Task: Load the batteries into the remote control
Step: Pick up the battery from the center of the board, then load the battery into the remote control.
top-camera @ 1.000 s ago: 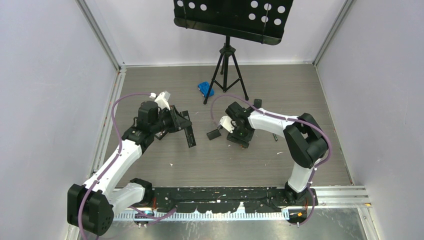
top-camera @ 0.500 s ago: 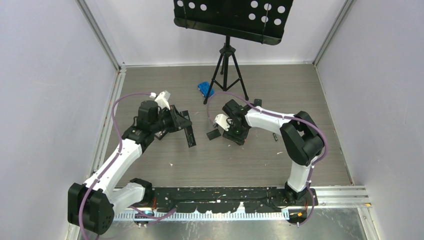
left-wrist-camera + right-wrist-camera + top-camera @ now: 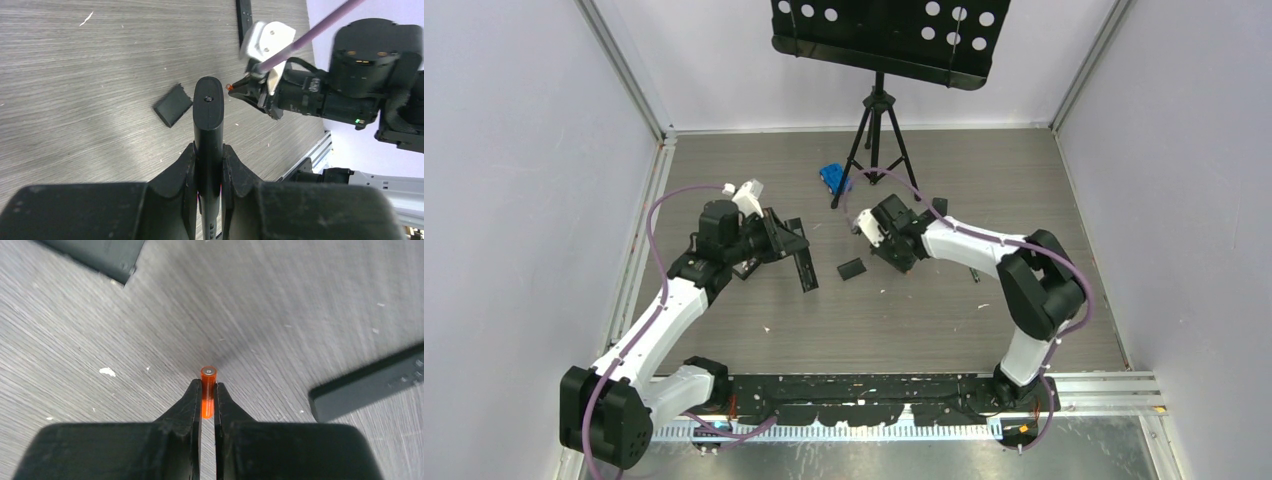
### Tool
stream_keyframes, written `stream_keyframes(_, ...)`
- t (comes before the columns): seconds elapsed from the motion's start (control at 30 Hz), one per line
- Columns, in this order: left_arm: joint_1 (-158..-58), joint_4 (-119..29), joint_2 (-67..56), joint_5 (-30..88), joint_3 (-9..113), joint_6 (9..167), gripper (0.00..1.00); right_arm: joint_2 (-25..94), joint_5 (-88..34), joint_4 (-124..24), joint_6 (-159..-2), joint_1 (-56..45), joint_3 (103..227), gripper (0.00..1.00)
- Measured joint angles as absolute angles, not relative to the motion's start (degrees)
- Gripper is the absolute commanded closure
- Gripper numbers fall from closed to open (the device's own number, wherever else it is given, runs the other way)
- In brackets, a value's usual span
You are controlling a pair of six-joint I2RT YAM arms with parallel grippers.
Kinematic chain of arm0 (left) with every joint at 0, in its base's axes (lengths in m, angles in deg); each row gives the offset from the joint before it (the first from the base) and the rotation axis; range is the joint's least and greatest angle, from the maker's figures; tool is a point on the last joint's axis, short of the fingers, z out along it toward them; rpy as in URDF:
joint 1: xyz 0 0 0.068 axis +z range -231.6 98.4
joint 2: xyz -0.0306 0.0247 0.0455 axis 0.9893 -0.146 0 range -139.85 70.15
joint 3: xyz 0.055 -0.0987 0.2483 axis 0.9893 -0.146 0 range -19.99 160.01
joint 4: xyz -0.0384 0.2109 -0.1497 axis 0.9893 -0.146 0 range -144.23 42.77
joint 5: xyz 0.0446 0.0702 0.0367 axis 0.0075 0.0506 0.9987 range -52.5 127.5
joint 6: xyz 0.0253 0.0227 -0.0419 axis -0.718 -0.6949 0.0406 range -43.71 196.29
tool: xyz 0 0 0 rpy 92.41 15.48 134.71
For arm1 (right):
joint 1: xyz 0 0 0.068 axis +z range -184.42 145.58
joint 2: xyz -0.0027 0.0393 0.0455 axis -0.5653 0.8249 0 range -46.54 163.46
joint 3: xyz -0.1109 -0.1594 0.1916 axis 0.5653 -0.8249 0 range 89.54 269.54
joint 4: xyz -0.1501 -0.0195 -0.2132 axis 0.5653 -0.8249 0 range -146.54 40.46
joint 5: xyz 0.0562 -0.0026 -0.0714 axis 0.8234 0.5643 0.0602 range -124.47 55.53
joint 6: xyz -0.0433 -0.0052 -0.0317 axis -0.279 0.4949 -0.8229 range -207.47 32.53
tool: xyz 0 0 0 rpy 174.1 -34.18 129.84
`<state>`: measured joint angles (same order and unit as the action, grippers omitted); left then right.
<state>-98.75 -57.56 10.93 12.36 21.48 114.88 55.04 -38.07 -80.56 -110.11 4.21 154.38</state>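
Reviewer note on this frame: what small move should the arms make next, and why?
Probably ease the right gripper across toward the remote control. The right gripper is shut on the orange battery. The left gripper clamps the remote, whose free end points downward. A gap separates the battery from the remote, so closing that gap looks like the next step.
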Motion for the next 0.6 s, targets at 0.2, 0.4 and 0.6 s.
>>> stream_keyframes(0.2,-98.73,-53.12,10.93,10.50,21.46,117.78,1.00,44.04,-39.38,-76.04,-98.28,4.38,154.18,1.00)
stream_keyframes(0.4,-98.73,-41.40,11.15,5.58,20.89,122.59,1.00,26.54,-36.32,-66.60,-78.81,6.24,153.27,1.00)
stream_keyframes(0.6,-98.73,-31.20,11.02,2.26,19.91,129.11,1.00,19.41,-32.73,-53.04,-60.42,10.50,150.12,1.00)
